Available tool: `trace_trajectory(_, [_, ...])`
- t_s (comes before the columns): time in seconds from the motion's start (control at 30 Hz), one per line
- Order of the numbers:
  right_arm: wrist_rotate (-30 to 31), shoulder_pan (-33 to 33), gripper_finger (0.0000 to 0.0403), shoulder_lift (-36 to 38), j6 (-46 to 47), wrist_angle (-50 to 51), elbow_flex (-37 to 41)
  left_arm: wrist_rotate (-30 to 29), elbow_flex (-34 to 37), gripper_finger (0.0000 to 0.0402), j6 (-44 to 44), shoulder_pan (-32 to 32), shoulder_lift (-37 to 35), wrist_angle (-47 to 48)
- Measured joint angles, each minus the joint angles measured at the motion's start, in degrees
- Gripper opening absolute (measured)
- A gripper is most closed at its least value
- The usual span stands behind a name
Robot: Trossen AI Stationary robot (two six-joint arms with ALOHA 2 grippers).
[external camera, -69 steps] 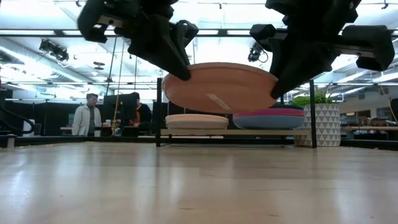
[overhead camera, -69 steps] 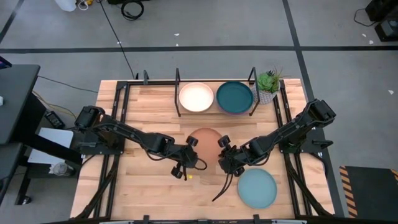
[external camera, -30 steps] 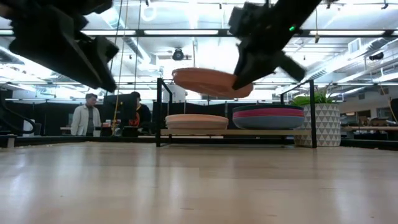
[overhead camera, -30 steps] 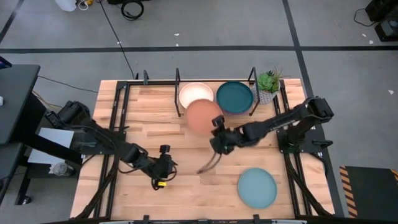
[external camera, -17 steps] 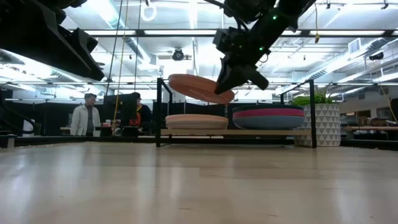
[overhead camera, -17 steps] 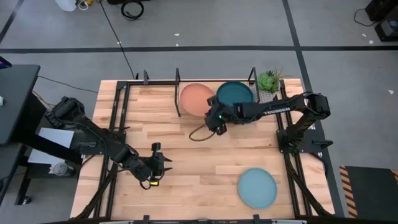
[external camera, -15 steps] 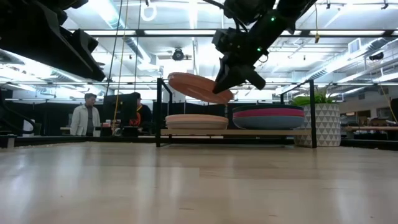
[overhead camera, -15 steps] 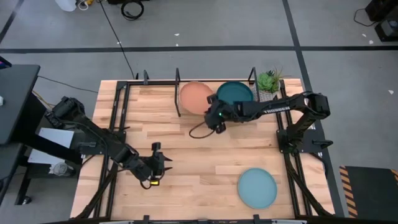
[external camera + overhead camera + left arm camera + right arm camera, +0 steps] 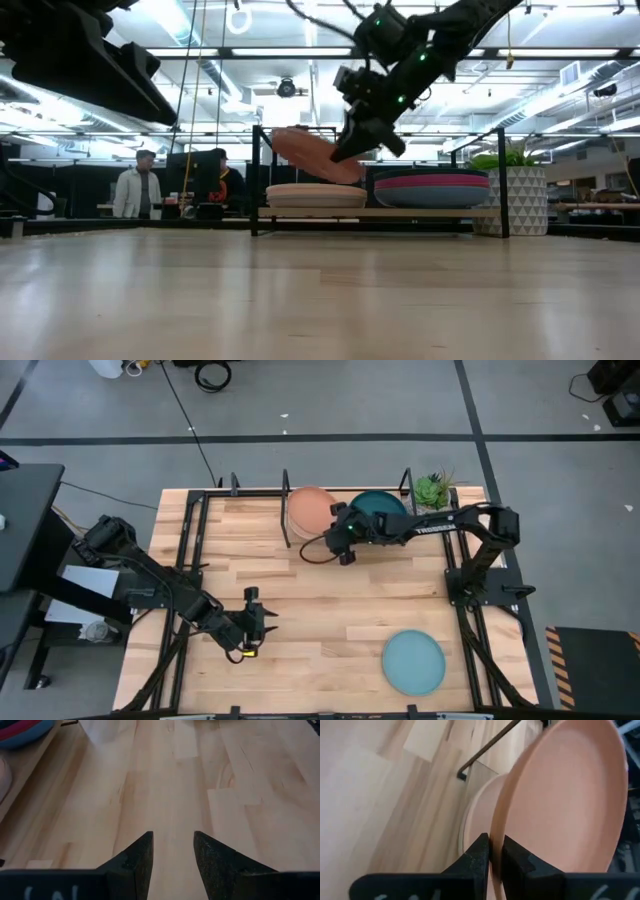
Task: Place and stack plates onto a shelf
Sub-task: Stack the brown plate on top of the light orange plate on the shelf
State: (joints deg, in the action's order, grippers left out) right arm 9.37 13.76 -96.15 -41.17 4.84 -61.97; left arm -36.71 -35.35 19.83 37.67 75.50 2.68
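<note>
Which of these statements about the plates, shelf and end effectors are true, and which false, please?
1. The right end effector grips the round tan-brown matte plate by its rim. True.
2. That plate lies flat on the wooden table. False: it is tilted above the cream plate on the black metal-rod shelf.
3. The left end effector holds a plate. False: it is open and empty.
4. A round light aqua plate lies on the table, off the shelf. True.
</note>
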Motion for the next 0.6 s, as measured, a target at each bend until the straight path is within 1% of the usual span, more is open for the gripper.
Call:
trace_trajectory(0.1, [-0.5, 0.5, 0.0042, -2.0, 0.0, -1.5, 0.0, -0.6, 0.0, 0.0148, -0.1, 0.0, 0.0, 0.0])
trace_trajectory(0.2, [1.3, 0.8, 0.0042, -3.1, 0.5, -1.4, 0.0, -0.6, 0.0, 0.0148, -0.1, 0.0, 0.0, 0.0])
trace_trajectory(0.37, [0.5, 1.1, 0.0046, -3.2, 1.9, -0.9, 0.0, -0.6, 0.0, 0.0148, -0.1, 0.0, 0.0, 0.1])
trace_trajectory(0.6, [-0.2, 1.1, 0.0084, -3.2, 2.0, -0.5, 0.0, -0.6, 0.0, 0.0148, 0.1, 0.0, 0.0, -0.1])
